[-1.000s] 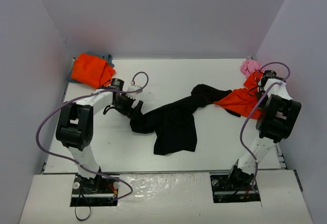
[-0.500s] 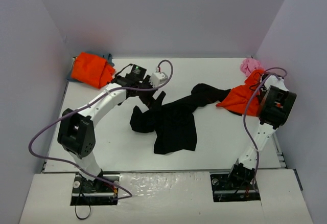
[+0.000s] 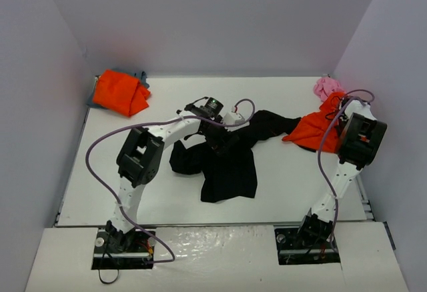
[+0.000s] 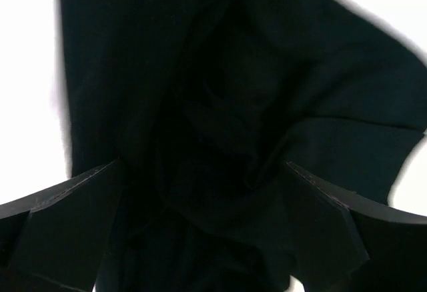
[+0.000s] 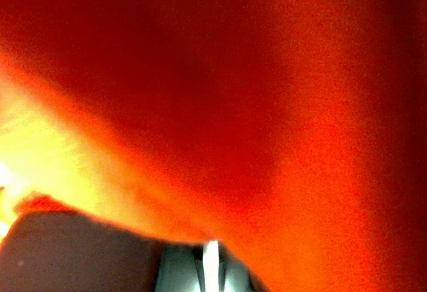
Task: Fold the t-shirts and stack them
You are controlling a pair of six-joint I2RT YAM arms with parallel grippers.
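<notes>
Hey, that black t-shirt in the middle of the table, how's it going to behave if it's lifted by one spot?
Probably floppy: the black t-shirt lies crumpled in soft folds, so it should drape from the pinched spot. Likely light, since it lies thin on the table. Pushed, it would probably bunch rather than slide whole.

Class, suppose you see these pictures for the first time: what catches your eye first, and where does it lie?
The black t-shirt lies crumpled in the middle of the white table, with the left gripper open right over it. Next come two bright patches: an orange shirt in the far left corner and a second orange shirt at the right edge, which fills the right wrist view.
</notes>
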